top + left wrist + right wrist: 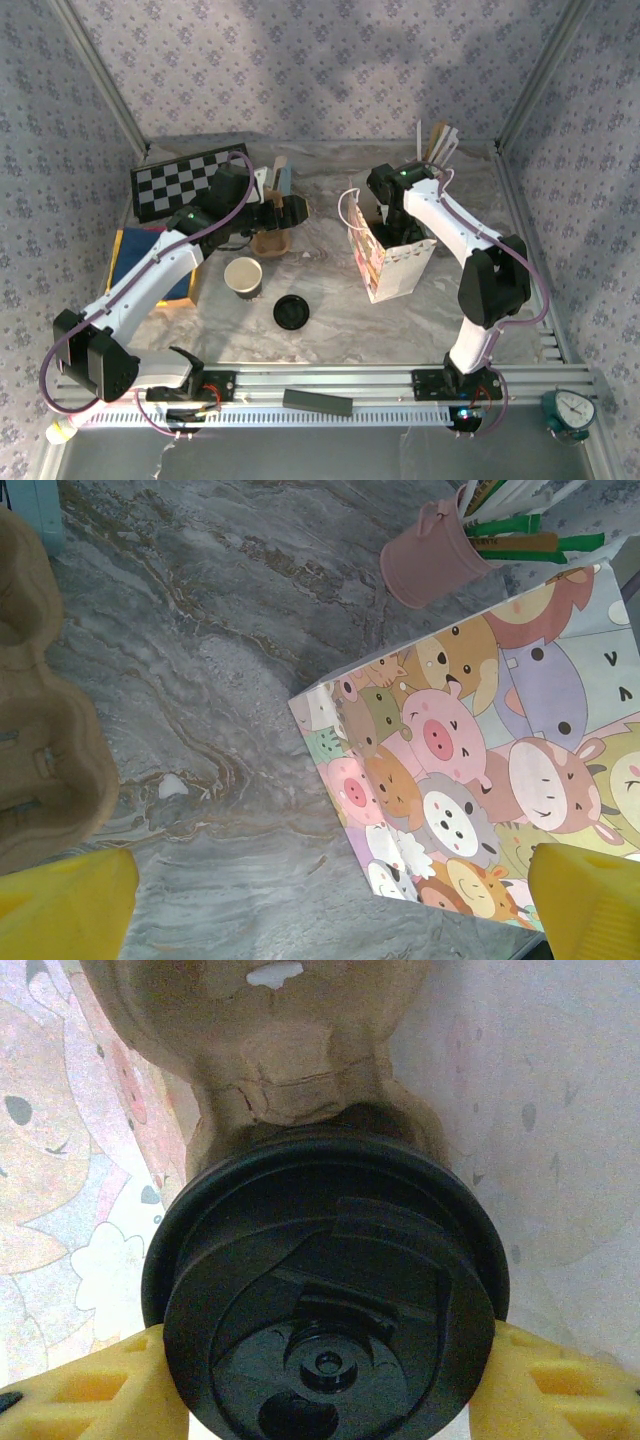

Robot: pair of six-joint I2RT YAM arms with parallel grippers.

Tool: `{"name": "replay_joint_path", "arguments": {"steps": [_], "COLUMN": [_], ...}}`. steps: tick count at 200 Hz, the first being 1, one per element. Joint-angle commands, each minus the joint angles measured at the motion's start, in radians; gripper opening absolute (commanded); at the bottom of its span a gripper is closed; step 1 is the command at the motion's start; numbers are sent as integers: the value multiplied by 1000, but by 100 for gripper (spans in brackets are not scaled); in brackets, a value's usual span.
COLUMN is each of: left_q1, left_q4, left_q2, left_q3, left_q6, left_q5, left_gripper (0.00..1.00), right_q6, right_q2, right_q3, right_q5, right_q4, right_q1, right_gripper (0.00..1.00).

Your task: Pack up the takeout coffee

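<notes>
Right up against my right wrist camera is the coffee [325, 1300]. It sits between the two yellow fingers [90, 1395] of my right gripper [325, 1392]. One finger touches each side of the lid, so the gripper is clamped on the coffee.

All I can see of the coffee is its top. It has a round black lid, shiny, with a raised rim. A small round knob sits near the middle, and a dark dip lies close to the near edge. The sides of the cup are hidden under the lid.

Just past the lid is a brown cardboard lump [270, 1040]. I cannot tell if the cup touches it. On both sides of the gripper are the pale inside walls of the bag [60, 1160], with cartoon animals showing through.

From above, my right gripper [385, 205] reaches down into the open top of the bag [390, 265], so the coffee is inside the bag.

My left gripper [325, 910] has its fingers wide apart and holds nothing. Bare table [200, 680] lies between them. The bag stands in front of it, near one fingertip. A brown tray [40, 730] sits just beside the other fingertip.
</notes>
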Motion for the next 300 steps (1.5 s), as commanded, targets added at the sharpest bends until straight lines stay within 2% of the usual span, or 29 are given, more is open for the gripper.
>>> {"name": "replay_joint_path", "arguments": {"steps": [1, 300], "left_q1": [-4, -4], "left_q4": [6, 5], "left_q2": [7, 14], "left_q3": [46, 43], "left_q6": [-1, -3], "left_q5": [10, 10], "left_gripper": [100, 100], "right_q6": [11, 10], "right_q2": [12, 21], "right_q3": [-34, -95], "right_q5": [3, -5], "right_q4": [-24, 22], "right_q1": [-7, -15], "right_gripper": [61, 61]}}
